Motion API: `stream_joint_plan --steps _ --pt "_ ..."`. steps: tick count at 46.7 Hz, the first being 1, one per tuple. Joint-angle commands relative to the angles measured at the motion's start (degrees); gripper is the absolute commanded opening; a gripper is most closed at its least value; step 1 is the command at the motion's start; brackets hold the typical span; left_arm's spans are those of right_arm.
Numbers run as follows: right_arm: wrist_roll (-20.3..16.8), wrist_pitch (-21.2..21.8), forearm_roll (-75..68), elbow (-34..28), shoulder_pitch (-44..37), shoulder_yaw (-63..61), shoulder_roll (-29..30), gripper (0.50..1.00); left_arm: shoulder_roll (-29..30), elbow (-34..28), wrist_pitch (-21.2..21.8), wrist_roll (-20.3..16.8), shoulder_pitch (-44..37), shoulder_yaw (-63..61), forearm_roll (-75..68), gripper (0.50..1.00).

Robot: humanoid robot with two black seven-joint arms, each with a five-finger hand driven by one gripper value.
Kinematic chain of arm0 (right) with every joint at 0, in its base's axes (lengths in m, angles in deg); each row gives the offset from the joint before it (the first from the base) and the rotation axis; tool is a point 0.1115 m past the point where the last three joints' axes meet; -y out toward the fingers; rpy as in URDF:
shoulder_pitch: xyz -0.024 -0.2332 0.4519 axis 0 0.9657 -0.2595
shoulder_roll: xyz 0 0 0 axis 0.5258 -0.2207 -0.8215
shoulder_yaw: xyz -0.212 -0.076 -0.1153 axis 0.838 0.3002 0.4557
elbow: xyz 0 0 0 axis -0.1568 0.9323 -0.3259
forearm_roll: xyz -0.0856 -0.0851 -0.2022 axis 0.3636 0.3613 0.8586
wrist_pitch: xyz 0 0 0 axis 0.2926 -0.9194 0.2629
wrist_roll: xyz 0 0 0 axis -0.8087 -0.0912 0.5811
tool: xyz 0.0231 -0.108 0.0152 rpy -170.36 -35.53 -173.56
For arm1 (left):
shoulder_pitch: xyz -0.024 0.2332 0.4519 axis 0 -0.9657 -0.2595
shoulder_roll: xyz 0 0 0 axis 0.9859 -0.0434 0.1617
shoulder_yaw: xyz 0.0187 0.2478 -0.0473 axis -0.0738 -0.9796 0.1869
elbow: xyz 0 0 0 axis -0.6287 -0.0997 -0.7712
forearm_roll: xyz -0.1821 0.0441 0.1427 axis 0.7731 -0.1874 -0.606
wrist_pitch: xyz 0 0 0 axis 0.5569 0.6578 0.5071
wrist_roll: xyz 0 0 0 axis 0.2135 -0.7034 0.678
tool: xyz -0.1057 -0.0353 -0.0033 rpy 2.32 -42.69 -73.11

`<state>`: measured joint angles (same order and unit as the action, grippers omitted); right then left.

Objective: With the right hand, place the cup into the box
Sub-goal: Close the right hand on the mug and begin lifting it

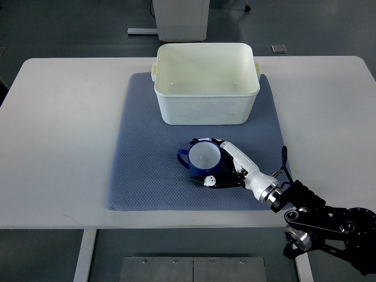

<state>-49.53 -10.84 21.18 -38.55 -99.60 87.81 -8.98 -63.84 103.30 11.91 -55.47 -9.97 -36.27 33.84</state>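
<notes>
A blue cup (201, 158) with a white inside stands upright on the blue mat (141, 153), its handle pointing left. My right hand (220, 167) reaches in from the lower right and wraps its fingers (205, 180) around the cup's right side and near rim. The white plastic box (205, 82) sits open and empty at the far end of the mat, a short way beyond the cup. The left arm does not show.
The mat lies on a white table (59, 129). A white cabinet base (181, 17) stands on the floor beyond the table's far edge. The right arm's black joints (329, 226) hang past the near table edge.
</notes>
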Motion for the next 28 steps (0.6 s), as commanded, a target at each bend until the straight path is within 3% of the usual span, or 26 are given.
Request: stream_joint_plan --steps 1,7,16,28 --pt "-0.1 -0.1 0.0 0.0 -0.8 1.1 0.1 0.757 0.0 0.0 0.0 0.0 0.1 0.0 0.0 1.0" --pt "-0.1 -0.1 0.0 0.0 -1.2 1.7 0.1 0.675 0.0 0.0 0.0 0.0 0.1 0.0 0.0 1.0" --pt "-0.1 -0.1 -0.1 0.0 -1.7 1.8 0.0 0.5 0.0 0.0 0.0 0.0 0.1 0.0 0.0 1.0" --pt "0.3 -0.1 -0.9 -0.3 -2.2 1.7 -0.1 0.5 0.0 0.0 0.0 0.0 0.0 0.0 0.0 1.0"
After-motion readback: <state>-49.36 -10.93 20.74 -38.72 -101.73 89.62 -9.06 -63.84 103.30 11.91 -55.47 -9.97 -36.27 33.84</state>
